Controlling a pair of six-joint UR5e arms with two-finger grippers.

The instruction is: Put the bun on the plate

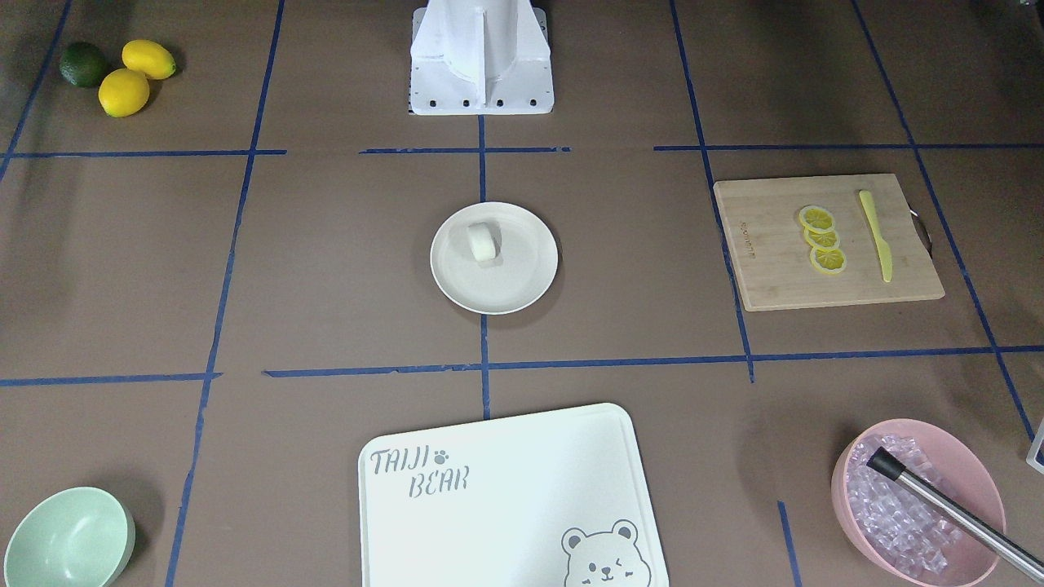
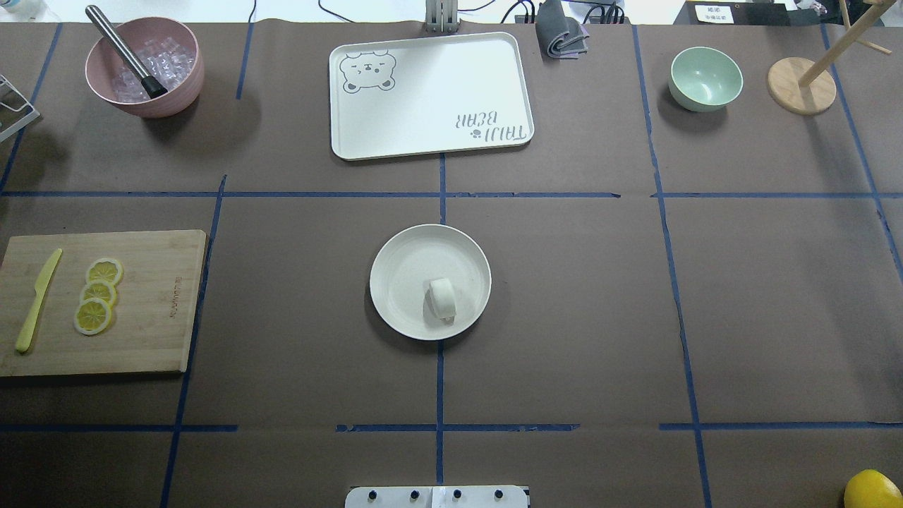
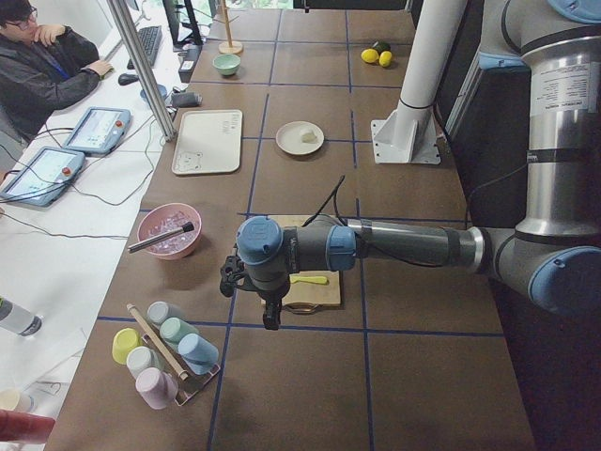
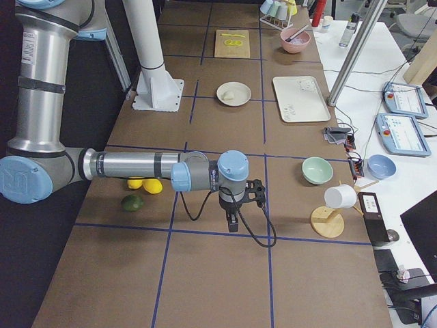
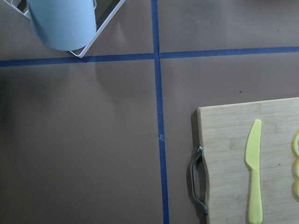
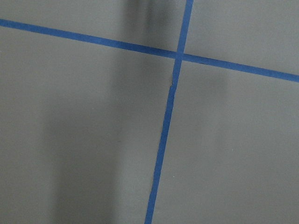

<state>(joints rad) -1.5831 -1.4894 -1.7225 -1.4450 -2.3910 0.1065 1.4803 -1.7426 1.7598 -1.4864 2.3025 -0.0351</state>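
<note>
One bun [image 2: 442,296] resting on one plate [image 2: 403,271], frame centre. Three lemon slices [image 2: 99,292], one knife [image 2: 37,300] on one wooden board [image 2: 159,310], left edge overhead. Left gripper [image 3: 270,318], right gripper [image 4: 232,223]: open or closed, cannot tell.

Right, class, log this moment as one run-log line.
small white cylinder-shaped bun: lying on round cream-white plate | left arm, right arm: away from plate | task: looks done

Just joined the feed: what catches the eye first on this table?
The bun resting on the cream plate at the table's centre draws the eye first. Next, the bear-printed board on the operators' side, and three lemon slices beside a yellow knife on the wooden cutting board on the robot's left.
</note>
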